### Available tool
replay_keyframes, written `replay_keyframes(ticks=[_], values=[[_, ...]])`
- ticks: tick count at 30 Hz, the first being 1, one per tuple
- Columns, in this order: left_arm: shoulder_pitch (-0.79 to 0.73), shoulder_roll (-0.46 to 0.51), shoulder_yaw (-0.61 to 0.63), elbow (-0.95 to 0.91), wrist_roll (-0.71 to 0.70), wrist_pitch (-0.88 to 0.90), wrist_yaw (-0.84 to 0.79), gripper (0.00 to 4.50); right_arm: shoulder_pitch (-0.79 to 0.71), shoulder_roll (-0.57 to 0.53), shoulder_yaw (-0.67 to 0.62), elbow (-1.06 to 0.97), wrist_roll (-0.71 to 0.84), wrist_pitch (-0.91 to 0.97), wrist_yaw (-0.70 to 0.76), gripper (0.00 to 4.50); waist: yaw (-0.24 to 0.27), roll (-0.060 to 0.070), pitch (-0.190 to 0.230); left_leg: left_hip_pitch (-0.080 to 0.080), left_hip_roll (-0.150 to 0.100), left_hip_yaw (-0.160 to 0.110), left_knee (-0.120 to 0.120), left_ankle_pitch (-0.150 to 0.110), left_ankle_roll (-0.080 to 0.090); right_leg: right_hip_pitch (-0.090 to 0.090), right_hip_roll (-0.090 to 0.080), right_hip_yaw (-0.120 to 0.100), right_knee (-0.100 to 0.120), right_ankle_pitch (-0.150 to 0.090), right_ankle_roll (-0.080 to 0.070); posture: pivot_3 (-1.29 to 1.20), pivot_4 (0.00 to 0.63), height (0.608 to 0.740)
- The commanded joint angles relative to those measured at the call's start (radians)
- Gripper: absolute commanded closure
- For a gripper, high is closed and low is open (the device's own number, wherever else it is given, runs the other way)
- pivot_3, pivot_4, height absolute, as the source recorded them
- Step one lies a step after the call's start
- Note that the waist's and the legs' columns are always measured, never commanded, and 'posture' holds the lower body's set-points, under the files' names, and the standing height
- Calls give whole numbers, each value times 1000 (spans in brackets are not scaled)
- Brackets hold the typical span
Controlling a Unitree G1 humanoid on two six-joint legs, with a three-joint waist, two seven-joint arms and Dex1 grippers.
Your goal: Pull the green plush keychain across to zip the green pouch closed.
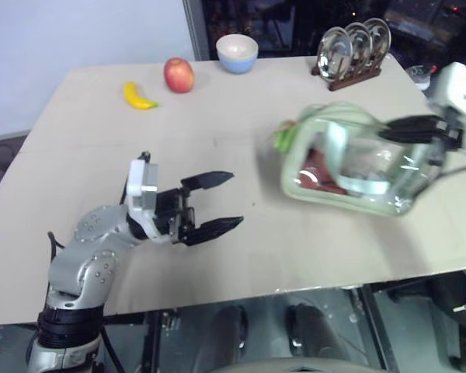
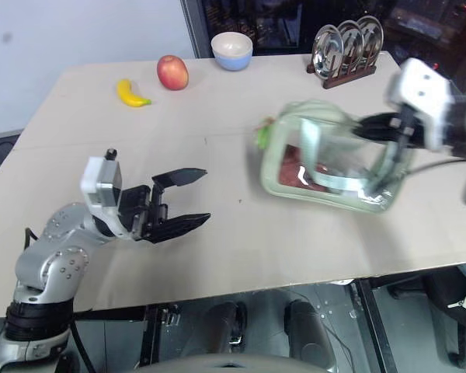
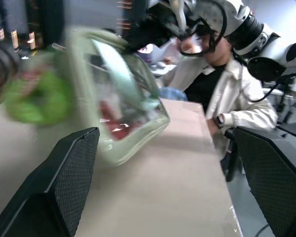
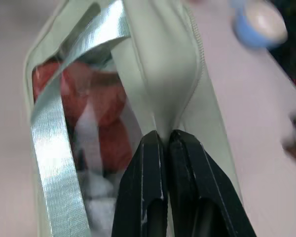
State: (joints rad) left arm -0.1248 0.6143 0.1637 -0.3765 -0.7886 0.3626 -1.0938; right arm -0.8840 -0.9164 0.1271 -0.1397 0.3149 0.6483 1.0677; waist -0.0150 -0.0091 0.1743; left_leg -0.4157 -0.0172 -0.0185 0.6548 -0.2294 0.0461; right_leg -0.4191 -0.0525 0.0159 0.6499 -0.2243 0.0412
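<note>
The green pouch (image 1: 349,167) hangs in the air over the table, right of the middle, its clear side showing red and white contents and its pale straps draped over it. At the pouch's left end hangs the green plush keychain (image 1: 283,136), lime-coloured and blurred, seen also in the left wrist view (image 3: 37,98). My right gripper (image 4: 163,136) is shut, pinching the pouch's top fabric beside the zipper at its right end (image 1: 384,132). My left gripper (image 1: 234,200) hangs open over bare table, left of the pouch and apart from it, pointing toward it.
A banana (image 1: 138,96), an apple (image 1: 179,74) and a blue-and-white bowl (image 1: 237,53) stand along the far edge. A rack of metal plates (image 1: 353,48) is at the back right. A person in a white jacket (image 3: 212,84) sits past the table's end.
</note>
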Motion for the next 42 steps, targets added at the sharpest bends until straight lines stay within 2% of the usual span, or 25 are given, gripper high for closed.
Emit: replay_keyframes(ticks=[1,6,13,17,20,24,28,32,35,38,42], values=[[47,3,73,-68,-8,-19,56,0,-130,119,97,-2,-122,-34,-121,4416,4,0,0,0,0,0,0,0,0,-1,0,0,1,0,0,0,150,733],[194,14,199,-154,-36,-22,108,0,-238,265,201,167,-304,-227,-223,4416,10,-2,0,-3,-3,0,0,2,-4,-4,-4,0,2,0,0,0,150,733],[398,-12,381,-234,-66,-56,150,0,-331,387,229,371,-458,-485,-337,4416,3,-3,0,-3,-5,-2,-2,2,-4,-4,-6,-2,2,0,-1,0,150,733],[440,-19,404,-239,-48,-81,176,0,-291,429,249,354,-492,-519,-320,4416,1,-3,0,-2,-5,-2,-2,2,-5,-4,-4,-1,3,0,-1,0,150,733],[451,-28,418,-231,-23,-100,214,0,-156,462,304,261,-491,-478,-264,4416,2,-5,-2,-1,-4,-2,-3,1,-3,-3,-4,-2,3,0,-1,0,150,733],[450,-39,406,-232,40,-105,297,0,-58,517,308,212,-484,-423,-254,4416,1,-5,-2,0,-5,-1,-3,0,0,-3,-4,-1,4,0,-1,0,150,733],[438,-56,398,-191,130,-124,379,0,-27,558,306,196,-489,-374,-261,4416,-3,-5,-2,3,-5,0,-2,0,0,-2,-4,-1,8,0,-1,0,150,733],[361,-44,396,-138,152,-85,462,0,-14,600,295,183,-477,-335,-273,4416,-2,-5,-2,4,-3,0,-2,1,-3,-3,-2,-2,10,0,-1,0,150,733],[284,-9,389,-79,209,-22,556,0,-40,643,281,209,-476,-326,-297,4416,-4,-6,-2,4,-3,0,-1,2,-3,-3,-1,-2,11,0,-1,0,150,733],[219,54,345,-7,280,-28,537,0,-85,673,275,257,-486,-337,-310,4416,-9,-5,-2,4,-3,0,-1,2,-3,-3,0,-2,11,0,-1,0,150,733],[88,83,276,108,370,-73,548,0,-141,680,269,327,-501,-379,-318,4416,-10,-6,-2,3,-4,-1,-2,2,-4,-4,3,-3,11,0,-1,0,150,733]])
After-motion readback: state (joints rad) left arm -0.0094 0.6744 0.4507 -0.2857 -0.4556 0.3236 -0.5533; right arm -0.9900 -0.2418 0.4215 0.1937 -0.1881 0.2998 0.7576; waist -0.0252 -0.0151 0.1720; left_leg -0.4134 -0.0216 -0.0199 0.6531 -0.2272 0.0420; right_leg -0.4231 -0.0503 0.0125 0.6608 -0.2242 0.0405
